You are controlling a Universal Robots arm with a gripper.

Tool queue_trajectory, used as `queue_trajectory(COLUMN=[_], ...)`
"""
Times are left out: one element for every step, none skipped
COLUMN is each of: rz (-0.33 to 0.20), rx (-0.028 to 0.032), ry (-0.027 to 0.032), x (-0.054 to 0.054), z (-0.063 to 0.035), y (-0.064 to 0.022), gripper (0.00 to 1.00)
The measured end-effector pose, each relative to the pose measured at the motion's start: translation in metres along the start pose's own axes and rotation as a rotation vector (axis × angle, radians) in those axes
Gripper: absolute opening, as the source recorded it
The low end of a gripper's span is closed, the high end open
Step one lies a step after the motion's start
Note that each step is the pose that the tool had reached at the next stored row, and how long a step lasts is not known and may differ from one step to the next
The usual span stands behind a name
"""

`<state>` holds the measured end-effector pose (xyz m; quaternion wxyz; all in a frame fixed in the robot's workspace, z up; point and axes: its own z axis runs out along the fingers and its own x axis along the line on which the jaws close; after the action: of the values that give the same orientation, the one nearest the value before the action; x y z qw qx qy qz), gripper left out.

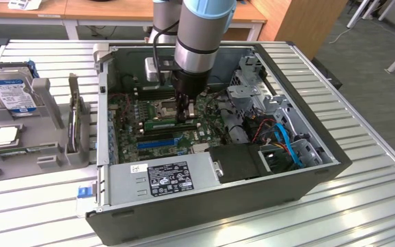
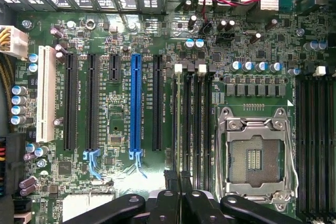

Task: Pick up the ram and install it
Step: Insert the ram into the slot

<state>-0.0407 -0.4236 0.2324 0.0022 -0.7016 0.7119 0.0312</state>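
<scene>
Ram [image 1: 160,124] stands on edge among the memory slots [image 2: 187,124] of the motherboard [image 1: 132,110], beside the CPU socket [image 2: 254,156], inside the open case [image 1: 307,175]. Seating it well calls, in my judgement, for straight, even downward pressure, stick square to its slot, end latches free. Jaws are closed directly over the ram's end toward the exterior view's right. Whether they pinch it, I cannot tell.
</scene>
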Motion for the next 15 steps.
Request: queue_trajectory(rz=[0.000,0.000,0.000,0.000,-0.001,-0.002,-0.003,-0.004,-0.005,-0.006,-0.007,-0.008,-0.008,-0.008,-0.008], rx=[0.0000,0.0000,0.0000,-0.0001,0.0000,-0.0001,-0.0002,-0.0002,-0.0003,-0.0003,-0.0004,-0.0004,-0.0004,-0.0004,-0.0005], ry=[0.0001,0.0001,0.0000,0.0000,0.0000,0.0001,0.0002,0.0002,0.0003,0.0004,0.0004,0.0003,0.0004,0.0004,0.0005], x=[-0.0001,-0.0001,-0.0001,-0.0001,-0.0001,-0.0001,0.0000,0.0000,0.0000,0.0000,-0.0001,-0.0001,-0.0001,-0.0001,-0.0001], z=[0.0000,0.0000,0.0000,0.0000,0.0000,0.0000,0.0000,0.0000,0.0000,0.0000,0.0000,0.0000,0.0000,0.0000,0.0001], y=[0.0002,0.0002,0.0002,0.0002,0.0002,0.0001,0.0001,0.0000,0.0000,0.0000,0.0000,0.0000,0.0000,0.0000,0.0000], gripper=[0.12,0.12,0.12,0.12,0.12,0.12,0.12,0.12,0.12,0.12,0.12,0.12,0.12,0.12,0.12])
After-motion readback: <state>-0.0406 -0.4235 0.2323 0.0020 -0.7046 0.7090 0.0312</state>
